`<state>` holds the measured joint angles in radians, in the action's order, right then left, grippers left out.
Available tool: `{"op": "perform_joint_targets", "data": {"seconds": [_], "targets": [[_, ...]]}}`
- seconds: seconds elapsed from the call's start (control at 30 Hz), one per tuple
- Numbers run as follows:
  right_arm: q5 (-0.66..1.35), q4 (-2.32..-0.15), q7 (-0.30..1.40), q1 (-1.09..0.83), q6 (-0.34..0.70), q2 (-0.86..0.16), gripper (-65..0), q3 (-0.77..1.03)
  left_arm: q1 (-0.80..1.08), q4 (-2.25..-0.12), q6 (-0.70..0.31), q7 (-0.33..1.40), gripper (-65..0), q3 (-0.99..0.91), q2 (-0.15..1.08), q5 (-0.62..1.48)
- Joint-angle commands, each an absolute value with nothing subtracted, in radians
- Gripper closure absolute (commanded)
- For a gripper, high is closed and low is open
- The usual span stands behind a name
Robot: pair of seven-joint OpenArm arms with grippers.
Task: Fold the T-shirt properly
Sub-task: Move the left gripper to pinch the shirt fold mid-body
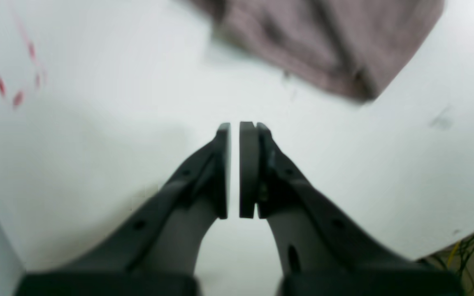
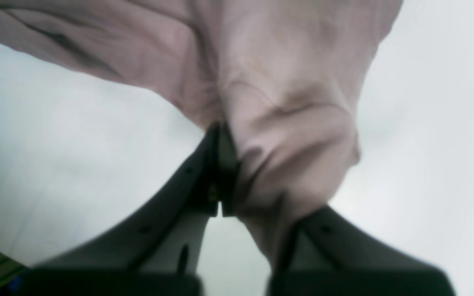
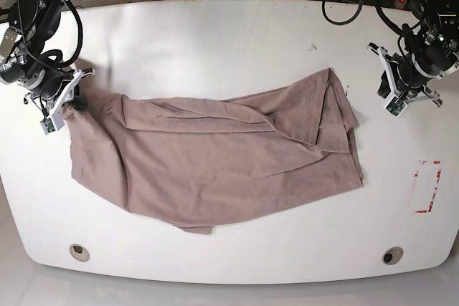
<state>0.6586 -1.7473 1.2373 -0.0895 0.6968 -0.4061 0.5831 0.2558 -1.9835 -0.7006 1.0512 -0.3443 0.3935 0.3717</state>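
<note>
Across the middle of a white table [image 3: 215, 41], the mauve-brown T-shirt [image 3: 215, 155] lies rumpled and partly doubled over itself, with loose folds bunched toward the base view's right. At that view's left, the right gripper [image 2: 224, 164] is clamped on a bunched corner of the cloth, fabric spilling over one finger in its wrist view. Opposite, the left gripper [image 1: 235, 168] hangs empty over bare tabletop just beside the shirt's other edge, its pads nearly together with only a thin gap between them. Red dashed markings [image 3: 428, 188] sit near the table's edge. Judging by the creases, the work appears to be at the spreading stage; the next move likely calls for the left gripper to part its pads, take the near edge, and both arms to draw the garment flat.
</note>
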Motion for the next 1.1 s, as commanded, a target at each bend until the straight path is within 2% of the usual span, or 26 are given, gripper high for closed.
{"op": "perform_joint_targets", "data": {"seconds": [0.0,0.1,0.2,0.27,0.3,0.6,0.7,1.07], "targets": [[0.673,-1.767,1.222,-0.102,0.698,-0.410,0.0,0.599,0.243,-1.995,-0.698,1.023,-2.5,-0.348,0.397,0.386],[0.673,-1.765,1.222,-0.107,0.698,-0.407,0.0,0.613,0.237,-1.980,-0.698,1.023,-13.2,-0.337,0.332,0.384],[0.673,-1.767,1.222,-0.104,0.698,-0.394,0.0,0.613,0.183,-1.969,-0.698,1.023,-35.6,-0.320,0.268,0.383],[0.673,-1.767,1.222,-0.101,0.698,-0.389,0.0,0.615,0.154,-1.957,-0.698,1.023,-44.7,-0.312,0.237,0.375],[0.673,-1.767,1.222,-0.099,0.698,-0.389,0.0,0.615,0.143,-1.948,-0.698,1.023,-47.2,-0.306,0.222,0.366],[0.671,-1.764,1.219,-0.088,0.698,-0.367,0.0,0.615,-0.084,-1.702,-0.687,1.013,-47.2,-0.206,0.081,0.240],[0.665,-1.761,1.219,-0.082,0.698,-0.361,0.0,0.615,-0.143,-1.604,-0.674,0.943,-47.2,-0.200,0.039,0.205],[0.671,-1.761,1.218,-0.076,0.698,-0.358,0.0,0.615,-0.226,-1.391,-0.680,0.915,-47.1,-0.200,0.030,0.159]]}}
